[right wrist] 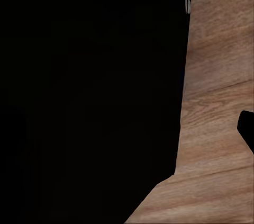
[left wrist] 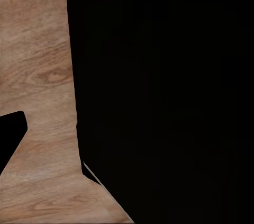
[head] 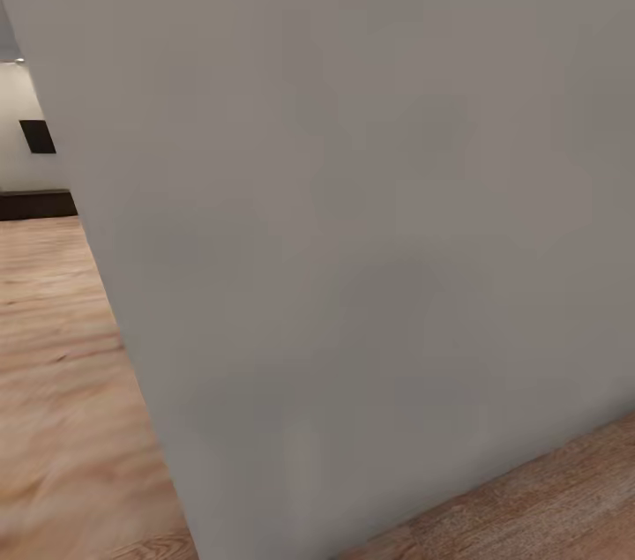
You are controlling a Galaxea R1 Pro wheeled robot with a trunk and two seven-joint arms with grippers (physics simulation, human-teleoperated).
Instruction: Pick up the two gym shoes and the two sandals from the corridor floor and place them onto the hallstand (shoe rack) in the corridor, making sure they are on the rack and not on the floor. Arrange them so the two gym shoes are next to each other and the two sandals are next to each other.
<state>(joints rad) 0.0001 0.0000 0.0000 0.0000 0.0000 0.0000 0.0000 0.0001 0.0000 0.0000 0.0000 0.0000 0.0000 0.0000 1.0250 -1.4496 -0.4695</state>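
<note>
Facing a grey wall, floor showing on both sides

Looking ahead from the head view, a plain grey wall (head: 370,225) is taking up most of the picture, close to the camera and running at a slant. Its near corner edge is leaning from the upper left down toward the bottom. The wood-plank floor (head: 62,384) is showing to the left of that edge, and a smaller wedge of it is showing at the lower right where the wall is meeting it.

Far off at the left, past the edge, a pale wall is carrying a small dark panel (head: 38,137), and a low dark unit (head: 35,204) is sitting along its foot, on the floor.

In the left wrist view, a large black shape (left wrist: 164,91) is covering most of the frame, with floor (left wrist: 42,75) beside it; a smaller black piece (left wrist: 10,134) is poking in at the edge. In the right wrist view, a similar black mass (right wrist: 90,91) is sitting against floor (right wrist: 217,107), with a small black tip (right wrist: 247,128) at the border.

Whether the fingers are spread or pressed together, I cannot tell, on either arm. Of the task's things, the floor alone is appearing.
</note>
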